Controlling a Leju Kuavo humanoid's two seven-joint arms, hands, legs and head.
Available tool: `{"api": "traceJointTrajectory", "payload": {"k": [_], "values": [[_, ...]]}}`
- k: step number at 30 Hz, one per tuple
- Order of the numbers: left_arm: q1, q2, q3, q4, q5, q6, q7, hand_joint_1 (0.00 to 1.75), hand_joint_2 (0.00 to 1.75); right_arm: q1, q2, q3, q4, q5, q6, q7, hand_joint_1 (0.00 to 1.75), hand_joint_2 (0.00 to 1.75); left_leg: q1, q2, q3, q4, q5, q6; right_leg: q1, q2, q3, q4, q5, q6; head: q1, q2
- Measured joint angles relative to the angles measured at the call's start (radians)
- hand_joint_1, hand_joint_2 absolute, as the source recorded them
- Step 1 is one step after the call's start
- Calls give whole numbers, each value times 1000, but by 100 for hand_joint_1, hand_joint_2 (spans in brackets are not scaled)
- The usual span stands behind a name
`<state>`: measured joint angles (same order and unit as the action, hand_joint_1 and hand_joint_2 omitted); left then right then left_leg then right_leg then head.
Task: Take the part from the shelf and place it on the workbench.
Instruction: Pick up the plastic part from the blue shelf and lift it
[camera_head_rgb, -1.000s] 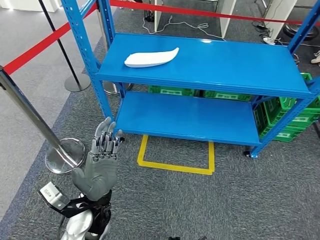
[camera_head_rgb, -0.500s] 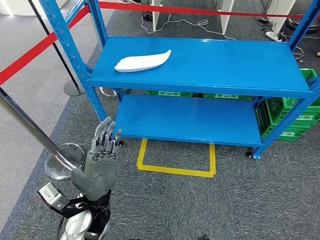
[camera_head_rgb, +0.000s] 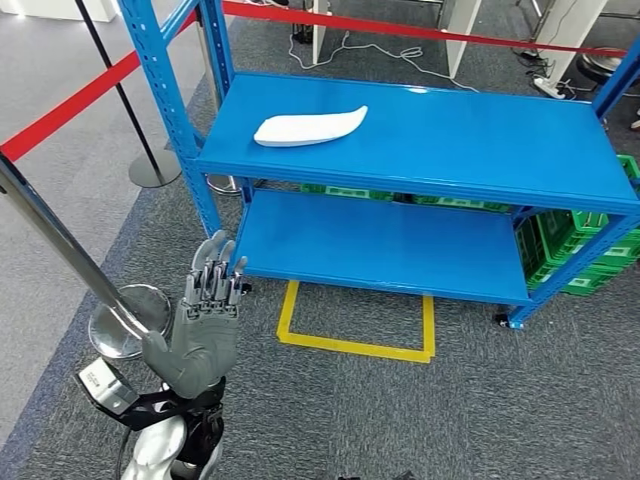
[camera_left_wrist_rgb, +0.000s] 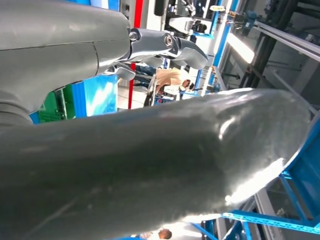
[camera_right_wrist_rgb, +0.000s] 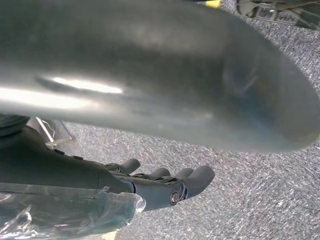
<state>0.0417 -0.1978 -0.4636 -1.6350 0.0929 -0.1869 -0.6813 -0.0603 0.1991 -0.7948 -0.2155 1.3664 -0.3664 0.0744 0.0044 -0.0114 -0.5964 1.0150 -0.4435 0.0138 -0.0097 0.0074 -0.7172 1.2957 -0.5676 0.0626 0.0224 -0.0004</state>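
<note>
On the top deck of the blue shelf, towards its left end, lies the white part, flat on the painted metal and well apart from both hands. It is a long, shallow, boat-like shell: blunt at the left end, tapering to an upturned tip at the right, with a smooth matt skin that looks like moulded plastic or foam (which of the two cannot be told from here). By its thin profile I judge it light and fairly stiff, apt to slide on the slick deck if nudged, and perhaps to flex or crack if squeezed hard at the narrow tip. The safest hold looks to be across the broad middle, thumb over one long edge and fingers under the other.

The left hand is raised in front of the shelf's lower deck, palm grey and rubbery, its dark fingers straight, close together and holding nothing. The right hand hangs over grey carpet, fingers extended and apart, nothing in it, clear film wrapped about its wrist.

Yellow tape marks a rectangle on the coarse carpet before the shelf; green crates sit behind its right post.
</note>
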Motion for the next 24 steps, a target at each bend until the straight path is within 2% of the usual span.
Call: {"api": "traceJointTrajectory", "payload": {"k": [2,3,4,6,8,9,10,11,13,14,15,16,17,18,19,20,23,24], "values": [[0,-3,1,0,2,0,0,0,0,0,0,0,0,0,0,0,0,0,0,-2,9,0,-5,-3,0,0,52,-122,75,-5,0,0],[0,-4,2,0,0,1,0,0,0,-1,0,0,0,0,0,1,0,0,-2,-3,12,1,-9,-7,1,0,84,-187,101,-8,0,0],[-1,-5,3,0,-3,2,0,0,0,-3,0,0,0,0,0,1,0,0,-4,-3,14,2,-11,-12,1,1,106,-232,115,-10,0,0],[-2,-5,3,0,-10,-4,-4,0,0,-4,0,0,0,0,1,2,0,0,-6,-4,14,-2,-19,-23,5,2,118,-259,109,-19,-1,0],[-3,-5,3,0,-11,-25,-12,0,0,-3,0,0,0,1,3,0,0,0,-4,-3,19,-4,-31,-36,4,4,127,-265,96,-33,-1,0],[-4,-4,3,-1,-10,-35,-14,0,0,-3,0,-1,0,2,4,-2,0,0,-4,-2,14,12,-41,-42,2,5,136,-268,88,-41,-5,0],[-4,-4,3,-1,-10,-41,-16,0,0,-2,0,-1,0,2,4,-3,0,0,-3,0,-1,47,-55,-47,0,5,148,-271,84,-47,-8,0],[-4,-4,3,-2,-12,-44,-17,0,0,-1,-1,-1,0,2,4,-4,0,0,-3,1,-32,104,-74,-51,-1,3,158,-273,81,-50,-11,0],[0,-2,4,-1,-16,-44,-18,0,0,-1,-1,-1,0,2,4,-4,0,0,-2,1,-113,232,-116,-56,-2,0,178,-272,75,-51,-14,0],[2,-1,4,-1,-17,-44,-17,0,0,-1,-1,-1,0,1,4,-4,0,0,-2,1,-142,266,-116,-56,-2,0,187,-272,71,-50,-15,0],[3,-1,5,0,-17,-44,-17,0,0,0,-1,-1,0,1,4,-3,0,0,-2,1,-154,264,-94,-55,-2,1,196,-272,66,-49,-15,0],[4,-1,6,0,-17,-44,-16,0,0,0,-1,-1,0,1,4,-3,0,0,-2,1,-147,227,-55,-52,-2,3,206,-272,58,-48,-15,0],[3,-1,6,1,-16,-44,-15,0,0,0,0,-1,0,1,4,-2,0,0,-2,2,-127,165,-5,-49,-2,5,216,-272,48,-44,-16,0],[3,-2,7,1,-16,-44,-14,0,0,0,0,-1,0,1,4,-2,0,0,-4,2,-102,103,32,-46,0,6,223,-271,37,-39,-16,0],[3,-2,7,2,-16,-44,-13,0,0,0,0,-1,0,1,4,-2,0,0,-4,3,-81,54,55,-41,2,7,229,-271,27,-33,-16,0],[3,-2,7,2,-16,-44,-12,0,0,0,0,-1,0,1,4,-1,0,0,-5,2,-68,25,62,-35,5,7,232,-273,19,-28,-15,0],[4,-3,12,2,-15,-44,-11,0,0,-3,0,-1,0,1,4,-1,0,0,-4,0,-59,10,48,-16,5,6,246,-288,8,-14,-11,0],[4,-5,14,2,-15,-44,-11,0,0,-4,0,-1,0,1,3,-1,0,0,-2,0,-54,7,44,-10,5,4,245,-278,-2,-9,-10,0]]}}
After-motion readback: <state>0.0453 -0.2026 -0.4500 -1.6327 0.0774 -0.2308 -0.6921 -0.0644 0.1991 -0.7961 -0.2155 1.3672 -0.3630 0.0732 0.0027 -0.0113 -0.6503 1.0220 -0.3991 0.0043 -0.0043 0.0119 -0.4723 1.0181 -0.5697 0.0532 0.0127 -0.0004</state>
